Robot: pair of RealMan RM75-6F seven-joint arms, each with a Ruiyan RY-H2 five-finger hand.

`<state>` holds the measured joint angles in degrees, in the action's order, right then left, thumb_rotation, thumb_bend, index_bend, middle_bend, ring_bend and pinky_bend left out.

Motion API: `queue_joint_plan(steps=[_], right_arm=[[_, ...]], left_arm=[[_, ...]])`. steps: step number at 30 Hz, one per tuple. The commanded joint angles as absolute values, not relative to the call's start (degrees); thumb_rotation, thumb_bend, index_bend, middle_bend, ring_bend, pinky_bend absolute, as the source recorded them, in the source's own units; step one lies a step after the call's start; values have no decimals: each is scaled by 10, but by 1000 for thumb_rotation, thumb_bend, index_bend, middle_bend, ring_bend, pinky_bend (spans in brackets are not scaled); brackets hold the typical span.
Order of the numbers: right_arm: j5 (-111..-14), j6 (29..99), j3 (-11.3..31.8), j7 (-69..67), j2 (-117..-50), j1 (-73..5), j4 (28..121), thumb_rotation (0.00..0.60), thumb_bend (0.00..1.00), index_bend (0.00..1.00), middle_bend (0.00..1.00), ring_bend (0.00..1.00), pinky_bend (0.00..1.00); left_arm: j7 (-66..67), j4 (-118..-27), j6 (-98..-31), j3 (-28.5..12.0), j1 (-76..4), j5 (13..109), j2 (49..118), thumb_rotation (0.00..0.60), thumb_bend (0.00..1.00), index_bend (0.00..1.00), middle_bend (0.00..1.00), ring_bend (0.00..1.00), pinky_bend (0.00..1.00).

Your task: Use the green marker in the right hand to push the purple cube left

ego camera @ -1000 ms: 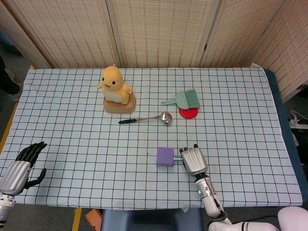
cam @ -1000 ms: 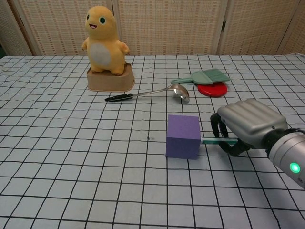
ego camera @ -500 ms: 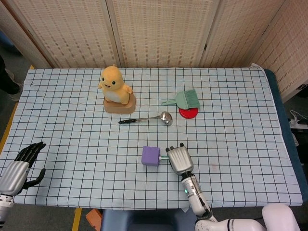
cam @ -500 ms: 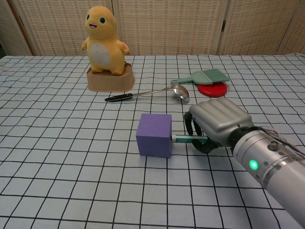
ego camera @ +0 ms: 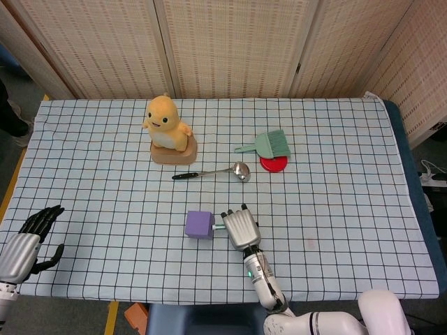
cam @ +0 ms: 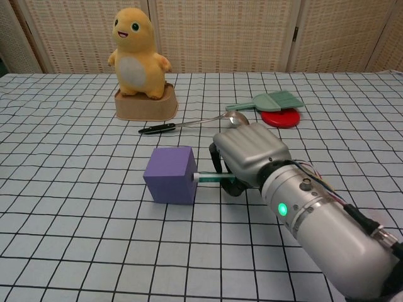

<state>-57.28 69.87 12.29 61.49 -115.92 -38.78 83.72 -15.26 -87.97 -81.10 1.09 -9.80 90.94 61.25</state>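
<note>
Fingers of the right hand [cam: 249, 154] are curled tight around the green marker [cam: 211, 178], and the marker's tip is touching the right face of the purple cube [cam: 169, 183]. In the head view that cube [ego camera: 200, 224] sits on the checked tablecloth [ego camera: 349, 181] near the front edge, a little left of the middle, with the right hand [ego camera: 239, 227] just beside it on the right and the marker [ego camera: 218, 227] bridging the two. Over at the front left corner the left hand [ego camera: 26, 241] hangs by the table edge, fingers spread apart, nothing in it. Toward the back, the yellow plush toy [cam: 136, 47] stands upright on its tan base [cam: 145, 107]. A ladle [cam: 200, 122] lies in front of it toward the middle, and to the right of that a green brush [cam: 271, 101] rests partly over a red lid [cam: 281, 117].
</note>
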Motion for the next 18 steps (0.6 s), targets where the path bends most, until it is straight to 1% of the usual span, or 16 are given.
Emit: queue_joint_plan(steps=[1, 18], right_arm=[[-567, 694, 131, 625, -1174, -401, 824, 600, 412, 1000, 910, 625, 371], [-535, 677, 191, 639, -1261, -474, 735, 600, 413, 1000, 910, 626, 371]], left_arm=[[-154, -879, -809, 11, -99, 909, 613, 600, 484, 38, 13, 0, 87], [-165, -874, -806, 10, -98, 903, 609, 600, 483, 38, 13, 0, 87]])
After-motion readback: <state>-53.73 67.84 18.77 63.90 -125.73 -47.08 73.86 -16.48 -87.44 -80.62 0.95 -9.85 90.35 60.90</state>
